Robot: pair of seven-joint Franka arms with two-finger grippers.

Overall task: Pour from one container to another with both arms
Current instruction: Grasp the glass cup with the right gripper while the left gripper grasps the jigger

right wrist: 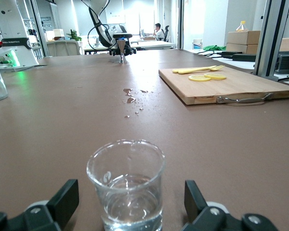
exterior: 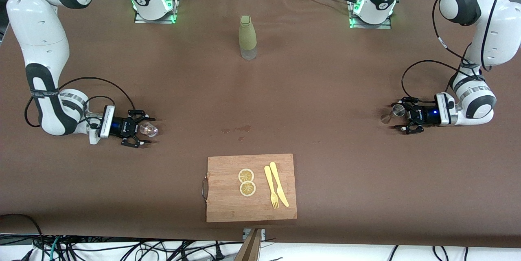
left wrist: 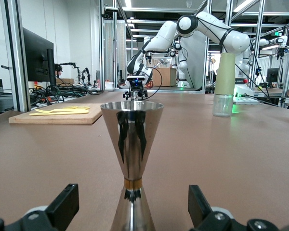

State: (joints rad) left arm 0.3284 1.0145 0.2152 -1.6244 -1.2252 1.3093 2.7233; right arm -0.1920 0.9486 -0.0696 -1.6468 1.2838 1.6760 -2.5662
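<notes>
Left gripper (exterior: 401,121): fingers (left wrist: 62,204) spread wide, one each side of a steel jigger (left wrist: 131,144) that stands upright on the table (exterior: 325,90). Clear gaps show between each pad and the jigger's waist in the left wrist view; no contact, nothing grasped. The gripper sits low at the table surface, toward the left arm's end.

Right gripper (exterior: 143,132): fingers (right wrist: 62,202) likewise spread, flanking a small clear glass (right wrist: 126,185) that stands upright on the table toward the right arm's end. Space is visible on both sides of the glass, so it is not clamped. The glass appears to hold a little clear liquid at the bottom, though reflections make the level uncertain.

Between the two arms, near the bases, a bottle (exterior: 247,37) in an olive sleeve stands upright. Nearer the front camera than the bottle, small wet spots (exterior: 238,130) mark the table. Nearer still lies a wooden board (exterior: 220,196) with a metal handle, carrying two lemon slices (exterior: 246,182), a yellow fork (exterior: 271,187) and a yellow knife (exterior: 279,183), side by side.
</notes>
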